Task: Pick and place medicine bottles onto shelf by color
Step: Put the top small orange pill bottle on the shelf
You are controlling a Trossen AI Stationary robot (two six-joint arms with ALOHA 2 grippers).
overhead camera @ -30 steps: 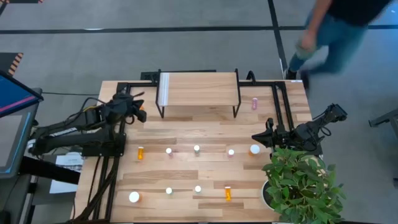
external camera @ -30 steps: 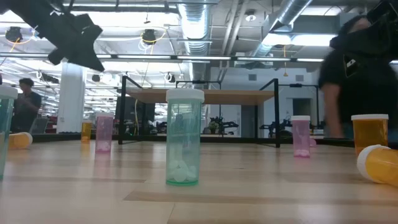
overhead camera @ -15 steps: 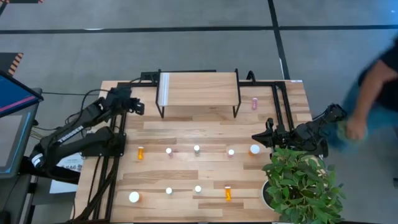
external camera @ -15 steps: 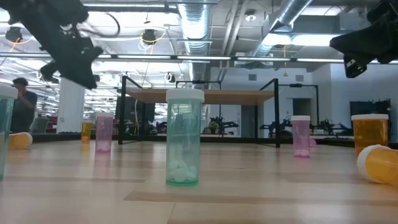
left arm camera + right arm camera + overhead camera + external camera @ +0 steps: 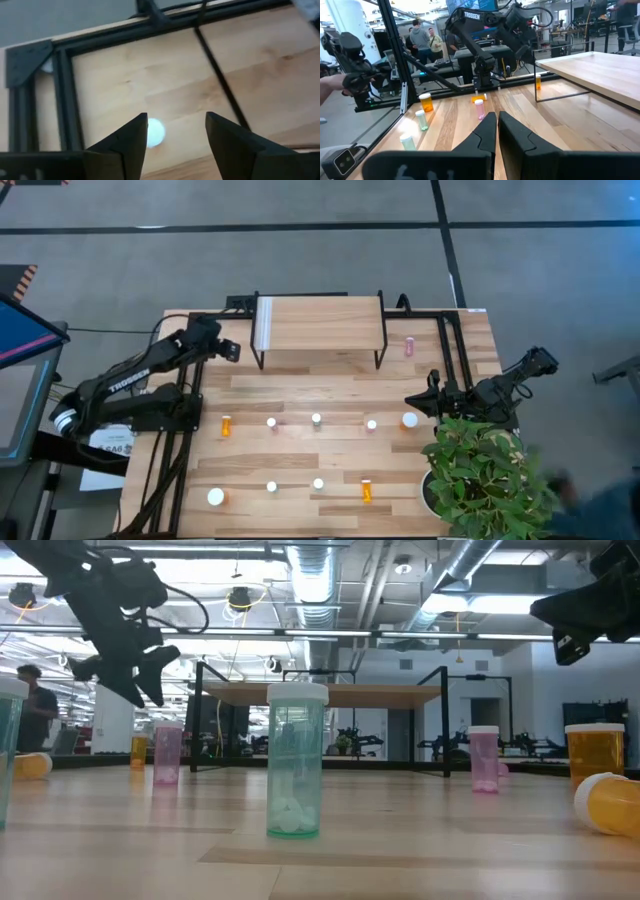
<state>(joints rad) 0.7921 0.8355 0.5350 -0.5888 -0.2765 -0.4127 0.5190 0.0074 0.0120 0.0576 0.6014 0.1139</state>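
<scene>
The left hand is being held above the far left corner of the surface, just beside the left legs of the shelf; its fingers are being kept clearly apart and nothing is being gripped between them. In the left wrist view a white round cap is being seen on the wood directly below the gap between the fingers, and whether it is being touched cannot be told. The right hand is being held at the right edge of the surface, beside a potted plant, with its fingers pressed together and nothing between them. The shelf top is being left bare of bottles. One pink bottle is lying on the surface just right of the shelf. The other medicine bottles are in two rows nearer the front: an orange bottle lying at the left end of the middle row and a wide white-capped one at its right end, near the right hand; another orange bottle is lying in the front row. In the low view a pale green bottle is standing upright in the foreground.
</scene>
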